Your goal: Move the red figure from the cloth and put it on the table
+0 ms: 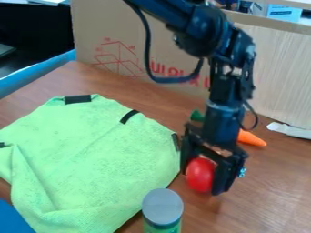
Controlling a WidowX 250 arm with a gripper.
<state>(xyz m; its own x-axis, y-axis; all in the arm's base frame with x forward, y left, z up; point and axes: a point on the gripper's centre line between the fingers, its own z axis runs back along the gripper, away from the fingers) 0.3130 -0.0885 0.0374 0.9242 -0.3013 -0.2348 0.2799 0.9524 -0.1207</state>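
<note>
Over the wooden table, just right of the cloth, the black gripper (205, 182) hangs from the arm with its fingers on either side of a red rounded object (200, 174), closed on it. The red thing is low, close to the table surface; whether it touches the wood I cannot tell. The light green cloth (91, 150) lies spread on the left, slightly wrinkled, with black strips at its edges. Its right edge ends just left of the gripper.
A grey-lidded green container (163, 208) stands at the cloth's lower right edge. Behind the gripper lies an orange carrot (250, 139) with a green top. A white object (289, 130) rests at the right. Cardboard (121, 45) stands along the back of the table (273, 182).
</note>
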